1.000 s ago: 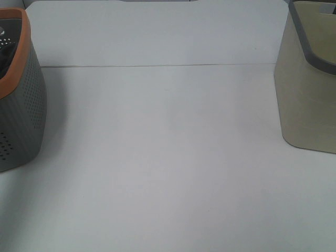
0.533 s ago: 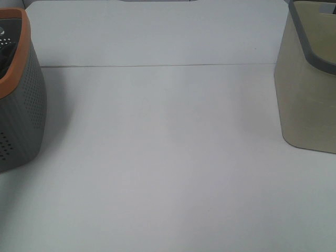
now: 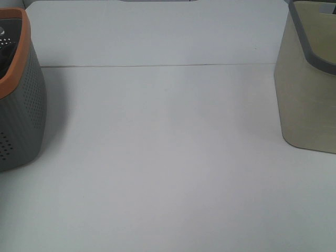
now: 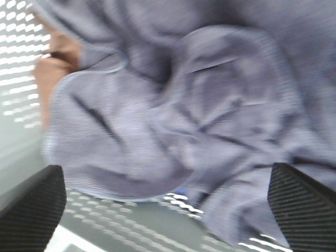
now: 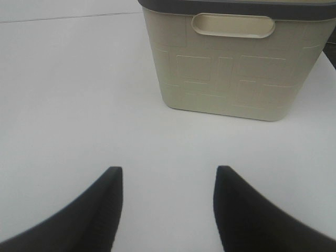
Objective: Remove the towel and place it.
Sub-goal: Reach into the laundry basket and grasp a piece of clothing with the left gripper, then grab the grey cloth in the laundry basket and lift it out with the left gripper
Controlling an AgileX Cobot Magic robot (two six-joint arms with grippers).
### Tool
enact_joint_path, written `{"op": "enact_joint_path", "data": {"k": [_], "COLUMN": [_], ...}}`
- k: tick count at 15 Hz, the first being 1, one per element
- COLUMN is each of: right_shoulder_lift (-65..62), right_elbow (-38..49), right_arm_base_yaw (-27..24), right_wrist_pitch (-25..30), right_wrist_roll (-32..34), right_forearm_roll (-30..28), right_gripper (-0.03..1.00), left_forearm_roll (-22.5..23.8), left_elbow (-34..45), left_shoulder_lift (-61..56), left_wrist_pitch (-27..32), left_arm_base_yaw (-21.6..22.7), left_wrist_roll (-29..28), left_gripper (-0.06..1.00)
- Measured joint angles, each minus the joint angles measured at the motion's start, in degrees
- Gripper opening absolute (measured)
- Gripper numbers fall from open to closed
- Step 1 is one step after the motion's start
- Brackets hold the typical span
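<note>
In the left wrist view the towel (image 4: 173, 100) lies crumpled, dark blue-grey with a stitched hem, inside the perforated grey basket (image 4: 21, 58). My left gripper (image 4: 165, 181) is open just above it, with one dark finger (image 4: 31, 210) on each side of the cloth and nothing between them. In the exterior high view this grey basket with an orange rim (image 3: 21, 105) stands at the left edge, and only a dark sliver shows inside it. My right gripper (image 5: 168, 170) is open and empty above the white table.
A beige basket with a grey rim (image 3: 307, 94) stands at the right of the table and also shows in the right wrist view (image 5: 236, 63), ahead of the right gripper. The white table (image 3: 168, 157) spans between the two baskets, with a seam across its far part.
The dark shape inside the left basket has not shifted. My left gripper has moved down and to the side.
</note>
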Motion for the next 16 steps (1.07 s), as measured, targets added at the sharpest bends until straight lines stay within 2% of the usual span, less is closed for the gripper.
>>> {"op": "enact_joint_path", "data": {"k": [2,3,6,9,11,14,16], "right_shoulder_lift": [0.00,0.00,0.00,0.00,0.00,0.00,0.00], "right_elbow": [0.00,0.00,0.00,0.00,0.00,0.00,0.00], "right_arm_base_yaw": [0.00,0.00,0.00,0.00,0.00,0.00,0.00], "right_wrist_pitch": [0.00,0.00,0.00,0.00,0.00,0.00,0.00], "right_wrist_roll": [0.00,0.00,0.00,0.00,0.00,0.00,0.00], "right_forearm_roll": [0.00,0.00,0.00,0.00,0.00,0.00,0.00], "right_gripper": [0.54,0.54,0.54,0.54,0.54,0.54,0.54], "left_forearm_roll": [0.86,0.86,0.80,-0.17,-0.23,0.40,0.57], "left_elbow": [0.00,0.00,0.00,0.00,0.00,0.00,0.00], "left_shoulder_lift": [3.15,4.70,9.28,12.32,13.24,13.46,13.46], "left_wrist_pitch": [-7.91,-9.97,-10.83,-10.89,-10.89,-10.26,-8.88], "left_arm_base_yaw": [0.00,-0.17,-1.89,-3.04,-3.15,-3.15,-3.15], "left_wrist_roll": [1.03,2.29,4.53,4.93,4.93,4.47,2.06], "left_gripper": [0.99,0.99,0.97,0.89,0.75,0.44,0.32]}}
